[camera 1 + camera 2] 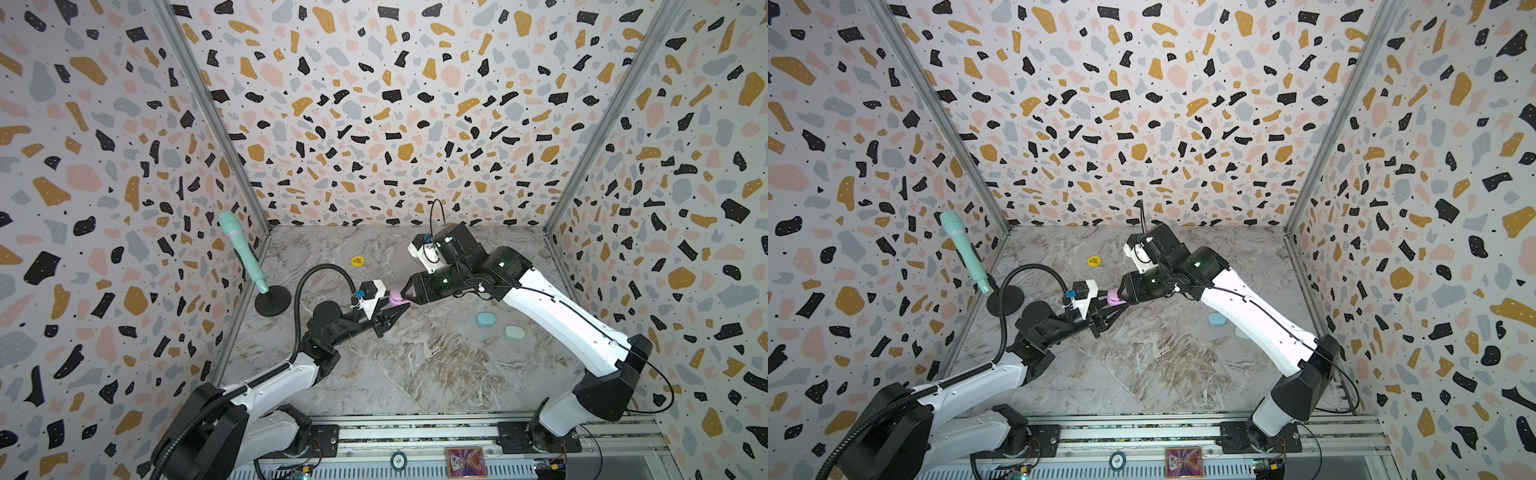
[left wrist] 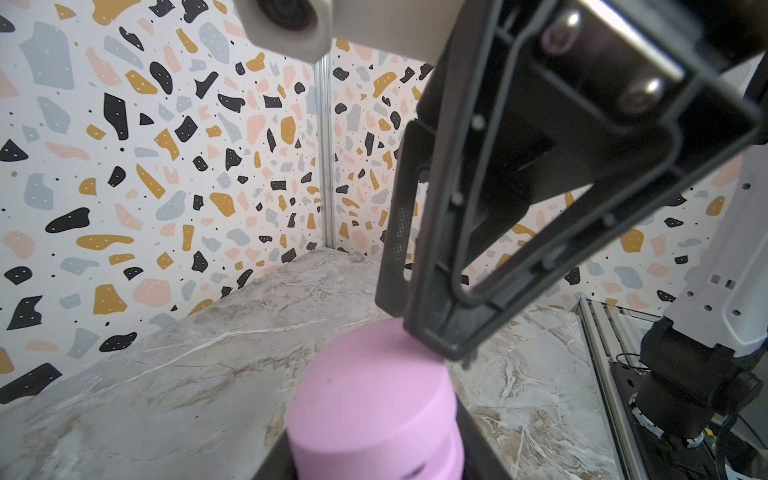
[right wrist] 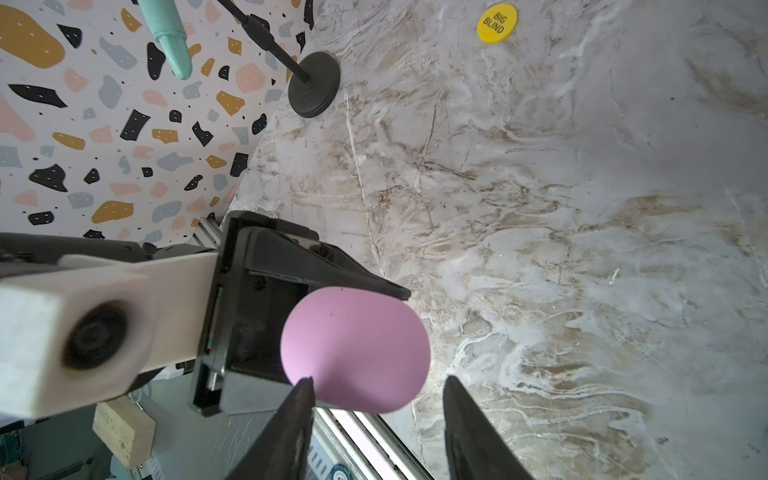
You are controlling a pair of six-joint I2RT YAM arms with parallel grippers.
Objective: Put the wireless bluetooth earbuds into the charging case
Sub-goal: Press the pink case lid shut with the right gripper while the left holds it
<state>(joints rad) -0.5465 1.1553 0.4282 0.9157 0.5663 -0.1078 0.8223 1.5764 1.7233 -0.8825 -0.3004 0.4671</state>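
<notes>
While left arm (image 1: pixel 266 382) grips pink case (image 1: pixel 395 296), right arm (image 1: pixel 557 320) reaches in.

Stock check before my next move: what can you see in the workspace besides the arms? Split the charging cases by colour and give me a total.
pink case: 1
blue case: 1
green case: 1
yellow disc: 1
microphone on its stand: 1
Total: 5
</notes>
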